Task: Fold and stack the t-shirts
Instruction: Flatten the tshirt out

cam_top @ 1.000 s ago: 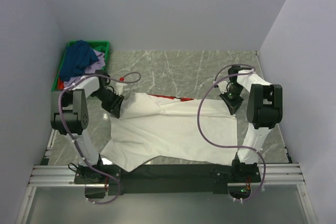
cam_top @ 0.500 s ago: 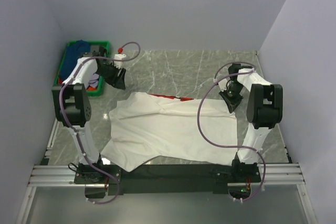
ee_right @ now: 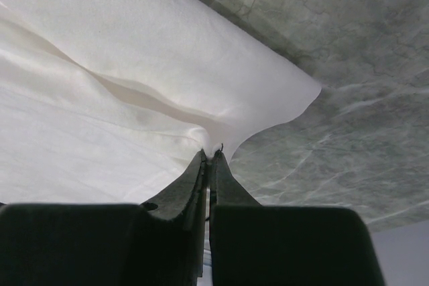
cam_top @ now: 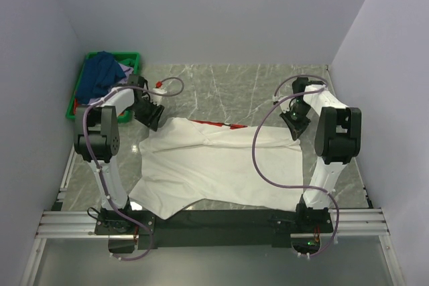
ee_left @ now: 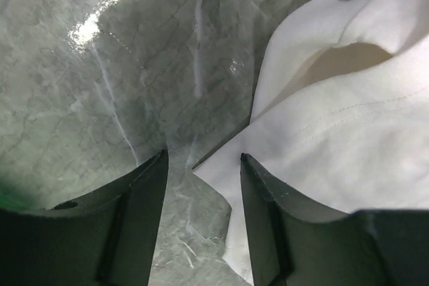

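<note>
The marble table (cam_top: 228, 85) is largely taken up by the white t-shirt (cam_top: 214, 165), which is spread nearly flat with its near edge rumpled and drawn toward the arm bases. It is judged to be laid out this way so that its sides can be folded inward; no fold has been made yet.

The green crate (cam_top: 72, 113) is set beyond the white t-shirt's far left corner, only a small gap from it. The dark blue shirt (cam_top: 100, 75) and a lavender shirt (cam_top: 125, 72) are heaped in it, presumably waiting their turn.

The left arm (cam_top: 100, 138) is bent sharply at the elbow and reached across to the white t-shirt's far left corner. The right arm (cam_top: 335, 135) is folded likewise and brought to the far right corner.

The right gripper (ee_right: 209, 155) is seen pinched tight on a small pleat of white cloth just inside that corner, so the fabric is pulled into a ridge and can be tensioned or lifted. The left gripper (ee_left: 201, 159) is held low with its jaws spread. The tip of the shirt's corner lies between the fingers (ee_left: 265, 185), but nothing is clamped; a matching grasp appears to be in preparation.

A red strip (cam_top: 214, 124) is visible along the white t-shirt's far edge. Whether it is another shirt cannot be told.
</note>
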Robot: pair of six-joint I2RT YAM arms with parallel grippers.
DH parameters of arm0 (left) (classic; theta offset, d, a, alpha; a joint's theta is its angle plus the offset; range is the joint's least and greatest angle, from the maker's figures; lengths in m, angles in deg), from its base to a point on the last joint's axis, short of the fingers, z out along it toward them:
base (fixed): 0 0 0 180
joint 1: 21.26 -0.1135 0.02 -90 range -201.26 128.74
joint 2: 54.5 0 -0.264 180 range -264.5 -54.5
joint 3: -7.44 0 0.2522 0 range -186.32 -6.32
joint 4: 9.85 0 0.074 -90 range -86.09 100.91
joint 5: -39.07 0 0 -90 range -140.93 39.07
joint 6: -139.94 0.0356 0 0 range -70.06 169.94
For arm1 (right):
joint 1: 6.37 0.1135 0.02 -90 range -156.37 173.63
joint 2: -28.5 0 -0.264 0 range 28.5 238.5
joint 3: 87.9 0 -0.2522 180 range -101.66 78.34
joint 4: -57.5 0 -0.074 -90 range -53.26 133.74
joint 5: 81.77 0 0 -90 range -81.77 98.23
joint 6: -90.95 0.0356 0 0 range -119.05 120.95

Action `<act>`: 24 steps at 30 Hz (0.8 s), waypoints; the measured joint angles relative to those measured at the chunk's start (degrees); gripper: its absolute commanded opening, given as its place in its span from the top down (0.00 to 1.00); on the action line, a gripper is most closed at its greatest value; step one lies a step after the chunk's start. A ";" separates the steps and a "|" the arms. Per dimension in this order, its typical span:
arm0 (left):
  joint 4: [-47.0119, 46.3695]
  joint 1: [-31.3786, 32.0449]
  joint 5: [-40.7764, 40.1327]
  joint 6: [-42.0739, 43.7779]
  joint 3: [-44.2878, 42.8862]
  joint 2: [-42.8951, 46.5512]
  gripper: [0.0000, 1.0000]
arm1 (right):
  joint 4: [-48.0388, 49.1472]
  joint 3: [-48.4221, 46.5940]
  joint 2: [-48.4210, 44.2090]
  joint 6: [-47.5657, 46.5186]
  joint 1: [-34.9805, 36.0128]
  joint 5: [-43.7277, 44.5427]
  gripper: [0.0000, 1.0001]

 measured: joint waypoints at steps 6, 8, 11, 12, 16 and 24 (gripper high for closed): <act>-3.58 2.47 -5.84 -1.05 3.32 1.86 0.54 | -0.42 -1.51 0.63 0.15 0.00 0.07 1.00; -5.07 3.26 -7.76 -1.36 4.59 2.51 0.63 | -0.39 -1.79 0.63 0.15 0.00 0.07 1.00; -6.51 4.63 -9.44 -2.45 6.47 3.76 0.83 | -0.42 -1.86 0.66 0.24 0.00 0.04 1.00; -6.73 5.16 -9.94 -2.73 6.91 4.07 0.88 | -0.46 -1.97 0.74 0.35 0.00 0.02 1.00; -6.71 6.80 -12.37 -3.39 7.23 4.39 0.99 | -0.68 -3.61 1.79 0.76 0.00 -0.02 1.00; -6.82 6.78 -15.13 -2.73 2.08 4.35 1.00 | -2.03 -11.80 4.09 1.53 0.00 0.00 1.00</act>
